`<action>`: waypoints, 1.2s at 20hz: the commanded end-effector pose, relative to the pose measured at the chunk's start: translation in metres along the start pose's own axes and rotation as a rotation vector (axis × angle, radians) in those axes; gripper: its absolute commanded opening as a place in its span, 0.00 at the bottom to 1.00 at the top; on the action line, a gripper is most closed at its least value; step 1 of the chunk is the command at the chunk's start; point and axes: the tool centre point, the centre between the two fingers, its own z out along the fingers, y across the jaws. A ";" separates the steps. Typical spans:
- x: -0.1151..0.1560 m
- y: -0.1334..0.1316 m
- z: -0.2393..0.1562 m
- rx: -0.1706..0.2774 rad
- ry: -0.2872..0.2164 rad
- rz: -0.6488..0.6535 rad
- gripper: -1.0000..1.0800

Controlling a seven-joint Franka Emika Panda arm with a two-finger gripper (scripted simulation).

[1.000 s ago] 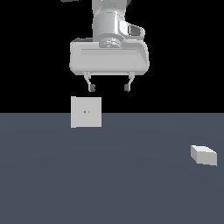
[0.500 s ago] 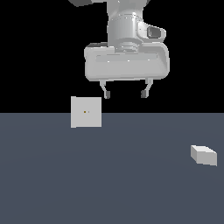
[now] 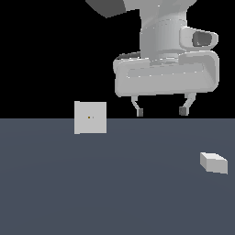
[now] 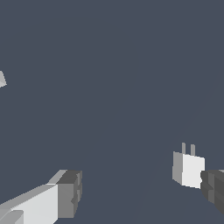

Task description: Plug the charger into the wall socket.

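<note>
We held our grey fingers (image 3: 161,111) spread wide, gripping nothing, at upper right. The small white-grey block charger (image 3: 213,163) lay at lower right on the dark counter (image 3: 117,193). The flat light-grey square wall socket (image 3: 90,117) stood at centre left.

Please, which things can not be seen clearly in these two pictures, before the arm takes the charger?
- Wall socket, exterior view: its holes are only tiny dots, too small to read. In the wrist view only a corner shows at the edge.
- Charger, exterior view: its prongs cannot be made out. In the wrist view a fingertip overlaps one side of it.
- Gripper, exterior view: open and empty; the arm above is cut off by the edge.
</note>
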 end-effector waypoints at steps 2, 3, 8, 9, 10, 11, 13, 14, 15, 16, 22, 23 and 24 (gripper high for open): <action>-0.006 0.023 0.011 -0.009 0.038 0.042 0.96; -0.008 0.029 0.014 -0.011 0.049 0.054 0.96; -0.017 0.058 0.028 -0.021 0.097 0.106 0.96; -0.018 0.062 0.031 -0.022 0.105 0.115 0.96; -0.020 0.067 0.033 -0.024 0.112 0.124 0.96; -0.021 0.071 0.036 -0.025 0.119 0.131 0.96; -0.023 0.078 0.040 -0.026 0.131 0.145 0.96; -0.024 0.081 0.041 -0.027 0.137 0.151 0.96; -0.025 0.083 0.043 -0.027 0.142 0.156 0.96; -0.026 0.086 0.044 -0.028 0.146 0.161 0.96; -0.028 0.094 0.049 -0.028 0.160 0.177 0.96; -0.028 0.094 0.050 -0.028 0.161 0.177 0.96; -0.028 0.094 0.050 -0.028 0.161 0.177 0.96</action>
